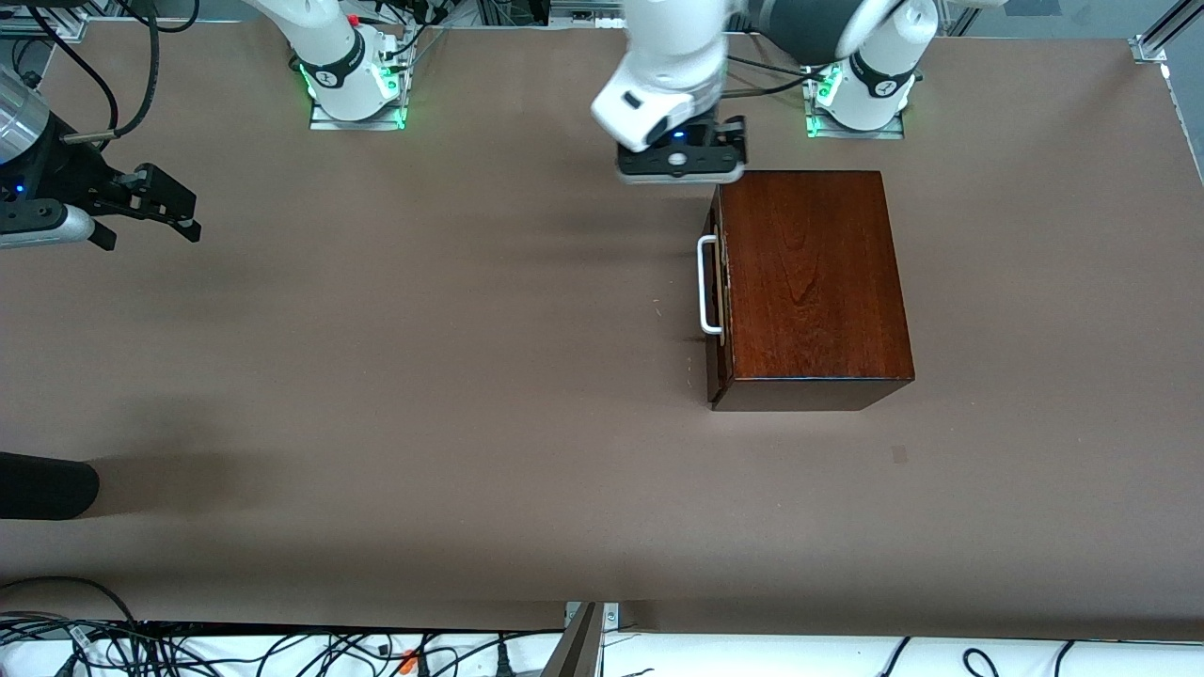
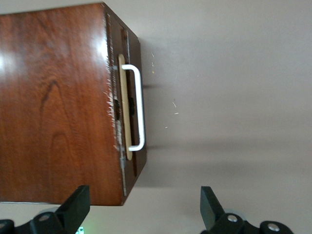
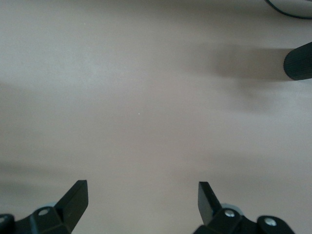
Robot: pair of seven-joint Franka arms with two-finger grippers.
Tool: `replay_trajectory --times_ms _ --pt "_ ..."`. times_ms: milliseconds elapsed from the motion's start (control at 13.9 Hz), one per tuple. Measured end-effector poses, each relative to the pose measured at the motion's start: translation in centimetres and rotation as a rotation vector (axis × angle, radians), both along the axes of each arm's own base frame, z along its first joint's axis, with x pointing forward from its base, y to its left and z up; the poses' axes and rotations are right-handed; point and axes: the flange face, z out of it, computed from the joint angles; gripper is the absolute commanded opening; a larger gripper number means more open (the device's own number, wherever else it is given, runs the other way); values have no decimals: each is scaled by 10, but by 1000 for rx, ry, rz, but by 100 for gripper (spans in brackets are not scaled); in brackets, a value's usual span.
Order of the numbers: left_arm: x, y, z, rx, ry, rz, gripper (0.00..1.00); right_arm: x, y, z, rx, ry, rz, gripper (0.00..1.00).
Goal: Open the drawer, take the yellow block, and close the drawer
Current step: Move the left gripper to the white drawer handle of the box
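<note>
The dark reddish-brown wooden box (image 1: 814, 282) stands on the table toward the left arm's end. Its drawer (image 1: 717, 291) is shut, and its white bar handle (image 1: 707, 285) faces the right arm's end. The yellow block is hidden. My left gripper (image 1: 679, 174) hangs open and empty over the table just off the box's corner farthest from the front camera, on the drawer-front side. The left wrist view shows the drawer front (image 2: 127, 112), the handle (image 2: 139, 107) and my open left gripper (image 2: 145, 207). My right gripper (image 1: 174, 209) waits open and empty over bare table (image 3: 141, 202).
A black cylindrical object (image 1: 47, 486) lies at the table's edge at the right arm's end, nearer the front camera; it also shows in the right wrist view (image 3: 298, 61). Cables (image 1: 282, 649) run along the front edge.
</note>
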Motion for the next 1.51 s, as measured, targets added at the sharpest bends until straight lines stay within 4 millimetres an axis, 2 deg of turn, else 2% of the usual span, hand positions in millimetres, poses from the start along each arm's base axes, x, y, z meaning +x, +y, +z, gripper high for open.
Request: replay_trajectory --times_ms 144,360,792,1152,1512 --pt "2 -13 -18 7 -16 -11 100 0 0 0 0 0 0 100" --pt "18 -15 -42 25 -38 -14 100 0 0 0 0 0 0 100" --pt "40 -19 -115 100 -18 -32 100 0 -1 0 0 0 -1 100" --pt "41 -15 -166 146 -12 -59 100 0 -1 0 0 0 -1 100" --pt "39 -7 -194 201 -14 -81 100 0 -1 0 0 0 -1 100"
